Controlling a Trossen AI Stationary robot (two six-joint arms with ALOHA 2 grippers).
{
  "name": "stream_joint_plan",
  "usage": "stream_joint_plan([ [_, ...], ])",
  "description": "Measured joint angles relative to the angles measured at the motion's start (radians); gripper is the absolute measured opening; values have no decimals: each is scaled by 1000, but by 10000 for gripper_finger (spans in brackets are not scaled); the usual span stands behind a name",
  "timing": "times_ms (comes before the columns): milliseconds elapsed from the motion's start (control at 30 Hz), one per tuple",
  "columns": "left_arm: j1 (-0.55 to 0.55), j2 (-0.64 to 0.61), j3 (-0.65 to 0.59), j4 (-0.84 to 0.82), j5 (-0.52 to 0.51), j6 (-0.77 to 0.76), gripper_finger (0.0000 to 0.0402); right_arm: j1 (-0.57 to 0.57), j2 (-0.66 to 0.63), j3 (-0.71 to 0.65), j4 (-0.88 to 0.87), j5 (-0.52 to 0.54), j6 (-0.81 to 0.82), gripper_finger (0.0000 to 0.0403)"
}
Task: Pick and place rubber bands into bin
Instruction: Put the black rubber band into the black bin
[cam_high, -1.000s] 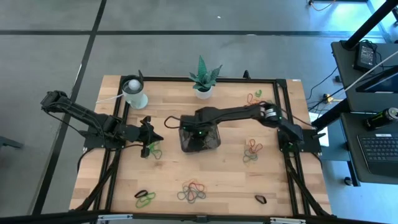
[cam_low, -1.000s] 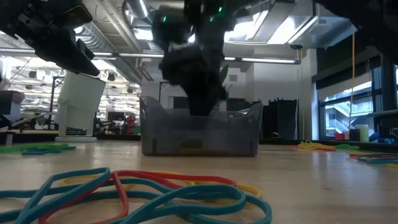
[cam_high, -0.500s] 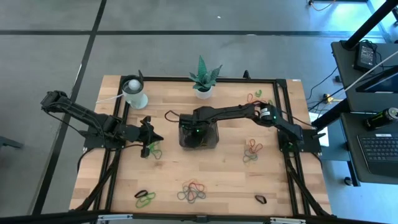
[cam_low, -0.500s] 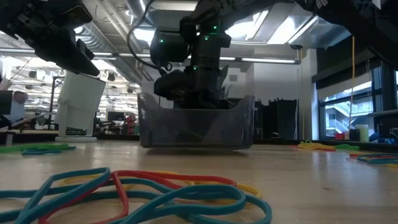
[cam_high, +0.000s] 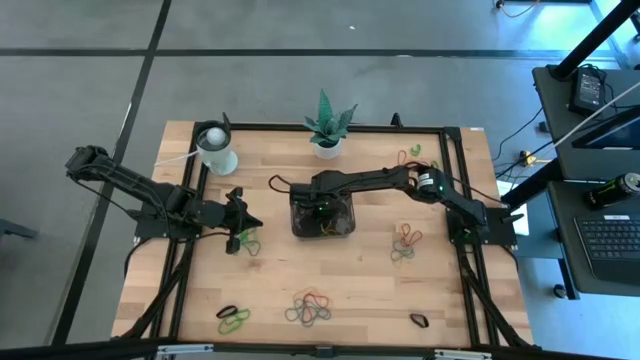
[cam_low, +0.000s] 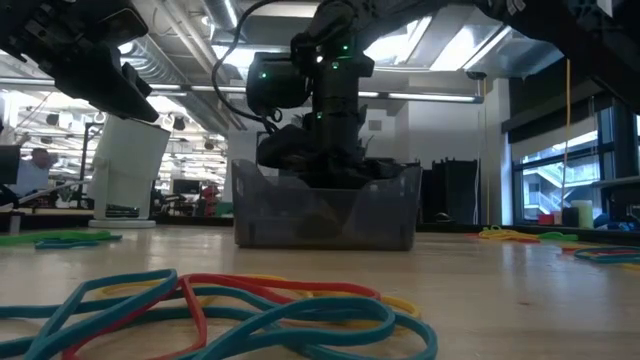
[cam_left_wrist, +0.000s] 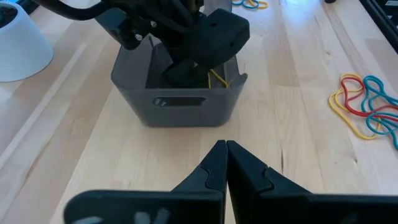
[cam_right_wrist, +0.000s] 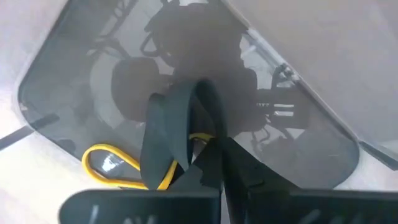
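The right gripper (cam_right_wrist: 208, 146) reaches down inside the bin (cam_high: 321, 219), clamped on a yellow rubber band (cam_right_wrist: 118, 165); the left gripper (cam_left_wrist: 225, 149), closed and empty, hovers beside the bin.

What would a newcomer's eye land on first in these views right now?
First, the right gripper reaching down inside the bin at the table's middle, shut on a yellow rubber band that trails onto the bin's floor. Next, the left gripper shut over a small band cluster left of the bin. Bright tangles of rubber bands lie along the table's front edge, with more on the right side.
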Motion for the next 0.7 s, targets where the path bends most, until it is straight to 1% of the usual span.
stream_joint_plan([
  [100, 0, 0, 0, 0, 0, 0, 2, 0, -3, 0, -7, 7, 11, 0],
  [267, 0, 0, 0, 0, 1, 0, 2, 1, -31, 5, -44, 110, 37, 0],
  [333, 0, 0, 0, 0, 15, 0, 2, 0, -47, 5, -60, 128, 42, 0],
  [533, 0, 0, 0, -3, 43, 0, 2, 0, -77, 6, -61, 135, 60, 4],
  [700, 0, 0, 0, -3, 43, 0, 2, 7, -82, 6, -64, 114, 62, 37],
])
